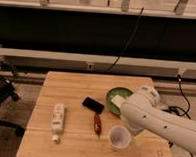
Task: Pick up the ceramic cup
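Filling the lower half of the view, a wooden table is seen, and everything of interest is laid on it. The white arm is brought in from 4 o'clock, its bulk lying over the table's right side. A green bowl is partly covered by the arm at the table's 2 o'clock. A white bottle is laid flat at 8 o'clock.

The ceramic cup is stood upright and uncovered near the front edge, at about 5 o'clock from the table's middle, with nothing touching it so far as can be seen. The gripper is placed just beside the cup, at the cup's 2 o'clock, and is largely hidden under the arm. Whether it is open or closed cannot be told, and nothing can be seen held in it.

A black flat object is set near the middle, a slim brown item at its 6 o'clock, and a white block is held in the bowl.

The approach is judged to be the step in hand, with the grasp not yet made. For the next move, the gripper would need to be lined up over the cup's rim and lowered around its wall, and the brown item at the cup's 10 o'clock should be left undisturbed.
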Action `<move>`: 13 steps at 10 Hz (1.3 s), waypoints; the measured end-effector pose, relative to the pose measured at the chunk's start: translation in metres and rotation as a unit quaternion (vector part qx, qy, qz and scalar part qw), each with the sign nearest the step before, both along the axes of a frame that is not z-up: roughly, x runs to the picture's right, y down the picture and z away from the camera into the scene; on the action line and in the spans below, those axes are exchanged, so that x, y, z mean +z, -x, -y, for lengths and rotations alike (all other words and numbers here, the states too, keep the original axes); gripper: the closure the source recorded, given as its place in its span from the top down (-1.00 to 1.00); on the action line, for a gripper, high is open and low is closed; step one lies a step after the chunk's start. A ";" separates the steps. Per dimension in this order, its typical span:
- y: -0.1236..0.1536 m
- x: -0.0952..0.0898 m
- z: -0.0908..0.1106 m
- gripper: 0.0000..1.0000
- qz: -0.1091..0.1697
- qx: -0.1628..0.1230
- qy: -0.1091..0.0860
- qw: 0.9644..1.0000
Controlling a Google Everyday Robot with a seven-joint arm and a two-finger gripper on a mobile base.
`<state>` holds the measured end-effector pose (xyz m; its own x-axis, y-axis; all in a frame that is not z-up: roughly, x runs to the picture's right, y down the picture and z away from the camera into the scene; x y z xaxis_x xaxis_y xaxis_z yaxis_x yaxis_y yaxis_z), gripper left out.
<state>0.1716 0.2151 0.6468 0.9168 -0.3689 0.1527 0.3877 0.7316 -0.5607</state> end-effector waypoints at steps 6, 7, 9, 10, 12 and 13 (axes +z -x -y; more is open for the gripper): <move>-0.003 -0.006 -0.002 0.60 0.017 0.029 0.002 0.999; -0.005 -0.008 -0.003 0.60 0.021 0.033 0.001 0.999; -0.005 -0.011 -0.005 0.60 0.025 0.033 0.001 0.999; -0.006 -0.015 -0.009 0.60 0.030 0.029 0.000 0.999; -0.008 -0.022 -0.017 0.60 0.039 0.019 0.000 0.999; -0.010 -0.026 -0.025 0.60 0.046 0.009 0.001 0.999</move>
<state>0.1812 0.2398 0.6210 0.9055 -0.3515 0.2376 0.4242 0.7384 -0.5242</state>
